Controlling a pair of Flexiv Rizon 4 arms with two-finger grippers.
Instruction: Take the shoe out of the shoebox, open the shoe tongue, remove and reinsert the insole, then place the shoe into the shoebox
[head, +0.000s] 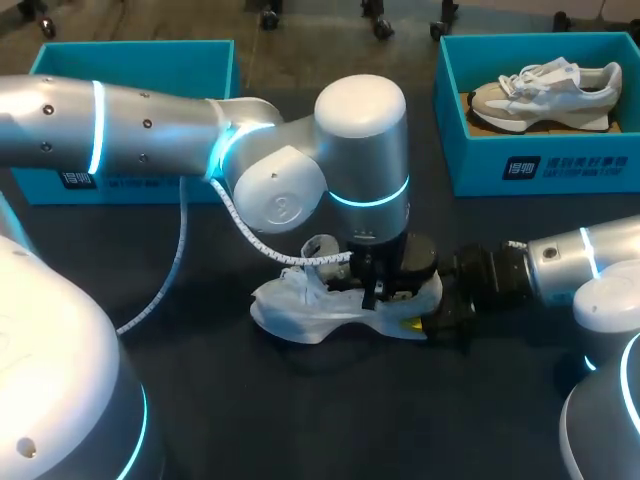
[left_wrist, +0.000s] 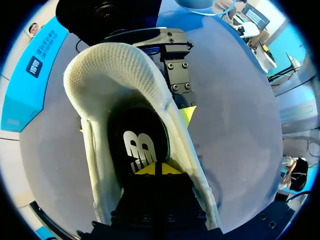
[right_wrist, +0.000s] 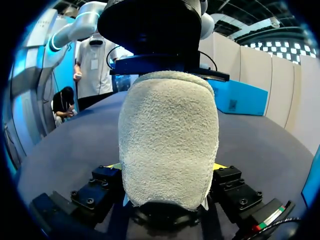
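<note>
Left wrist view: my left gripper (left_wrist: 155, 169) sits down inside the shoe opening, yellow tips pressed together on the dark printed insole (left_wrist: 142, 135); whether an edge is pinched I cannot tell. Item: my right gripper (right_wrist: 167, 166), clamped on the heel of the white mesh trainer (head: 320, 312), which lies on the dark table (head: 300, 420), outside both boxes. Risk: lifting without real purchase would slip off the insole; pulling against the heel hold could twist the trainer loose or drag it. Count: two grippers; two shoes, the second a beige trainer (head: 545, 95) inside the right teal cardboard shoebox (head: 560, 165); two boxes, counting the left shoebox (head: 150, 65); one insole.
</note>
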